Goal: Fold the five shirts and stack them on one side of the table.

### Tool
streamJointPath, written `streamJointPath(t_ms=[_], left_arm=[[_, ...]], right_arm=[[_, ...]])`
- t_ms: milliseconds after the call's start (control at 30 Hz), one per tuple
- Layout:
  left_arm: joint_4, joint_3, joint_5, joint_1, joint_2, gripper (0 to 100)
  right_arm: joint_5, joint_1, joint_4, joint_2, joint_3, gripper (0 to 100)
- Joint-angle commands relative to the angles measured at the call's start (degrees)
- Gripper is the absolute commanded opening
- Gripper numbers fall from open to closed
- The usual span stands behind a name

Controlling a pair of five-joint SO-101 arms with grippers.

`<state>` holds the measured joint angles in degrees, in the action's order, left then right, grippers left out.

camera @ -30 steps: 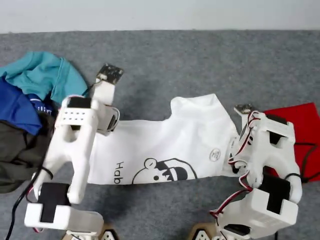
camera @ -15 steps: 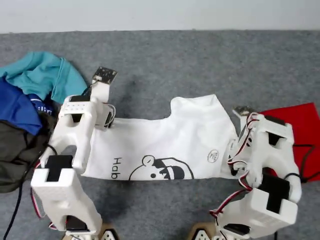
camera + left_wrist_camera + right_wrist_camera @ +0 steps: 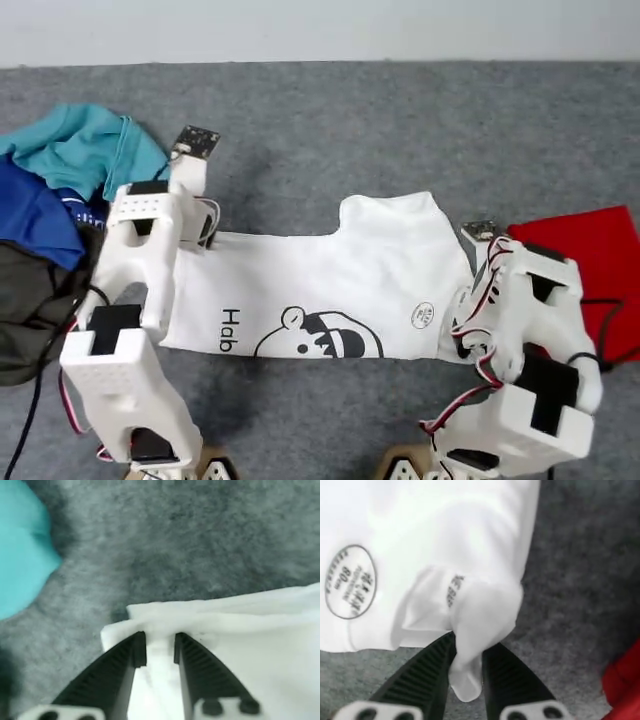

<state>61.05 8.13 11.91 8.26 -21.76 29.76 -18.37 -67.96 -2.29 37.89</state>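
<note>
The white fabric shirt [image 3: 330,280] with a black cartoon print lies flat on the grey felt table [image 3: 400,120], centred between the two arms. Its long axis runs left to right, the print lies sideways as seen from the near side, and one lobe projects toward the far side, right of centre. The left gripper [image 3: 160,647] is part open at the shirt's far-left corner; the right gripper [image 3: 467,655] pinches a bunched fold at the right end. A red shirt [image 3: 590,260] lies just right of that end. A teal shirt [image 3: 90,150], a blue shirt [image 3: 35,215] and a dark shirt [image 3: 30,300] are heaped at far left. Since 1.0 s ago, the left gripper has drawn the left edge further left, and the lettering still runs sideways.
</note>
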Motion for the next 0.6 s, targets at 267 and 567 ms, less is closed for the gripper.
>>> streamJointPath(t_ms=[267, 567], left_arm=[[22.3, -13.8, -0.1, 1.4, 13.9, 10], [39.5, -12.7, 0.4, 0.0, 16.5, 9]], right_arm=[[0.8, -1.3, -14.5, 14.5, 0.3, 27.9], [4.3, -1.3, -22.7, 22.9, 0.3, 57.7]])
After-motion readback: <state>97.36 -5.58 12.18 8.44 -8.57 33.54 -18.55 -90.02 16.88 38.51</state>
